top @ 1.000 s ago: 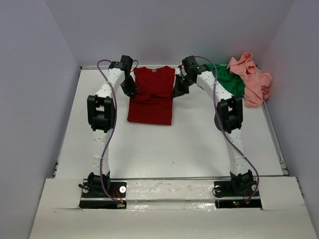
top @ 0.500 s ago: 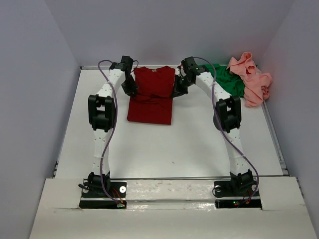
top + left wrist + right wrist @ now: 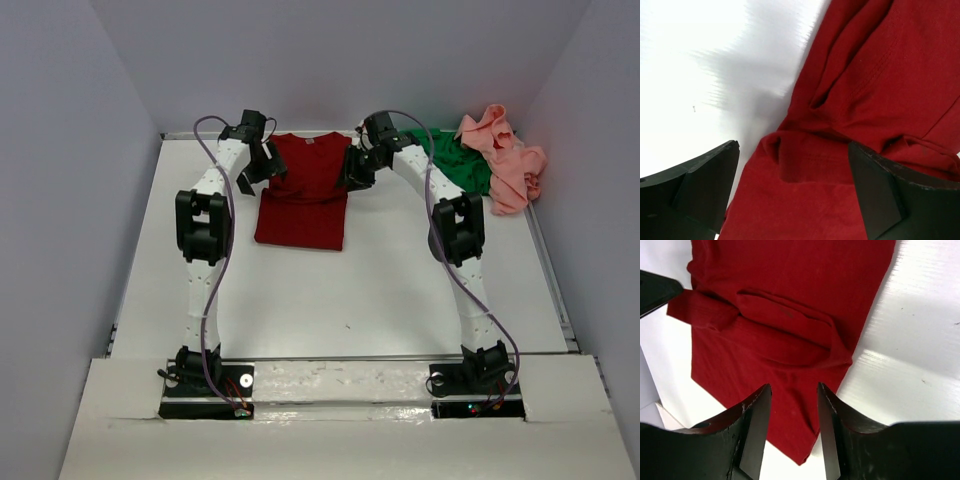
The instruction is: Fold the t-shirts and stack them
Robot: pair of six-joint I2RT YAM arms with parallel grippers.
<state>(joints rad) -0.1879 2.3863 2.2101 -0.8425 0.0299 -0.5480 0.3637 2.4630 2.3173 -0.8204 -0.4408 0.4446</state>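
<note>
The dark red t-shirt (image 3: pixel 305 195) lies folded into a long rectangle at the back middle of the table, collar toward the far wall. My left gripper (image 3: pixel 262 166) hovers over its left edge, open wide, with red cloth (image 3: pixel 805 190) below and nothing between the jaws. At the shirt's right edge my right gripper (image 3: pixel 357 170) is open with nothing in it, above a creased fold (image 3: pixel 790 335). The green t-shirt (image 3: pixel 455 160) and the salmon pink t-shirt (image 3: pixel 505 160) lie crumpled at the back right.
Grey walls close in the table (image 3: pixel 400 290) at the back and both sides. A raised rim (image 3: pixel 553 280) runs along the right edge. Both arm bases sit at the near edge.
Both grippers have opened and let go of the red t-shirt's edges. The shirt's upper part now lies flatter, and both grippers have shifted slightly toward the back.
</note>
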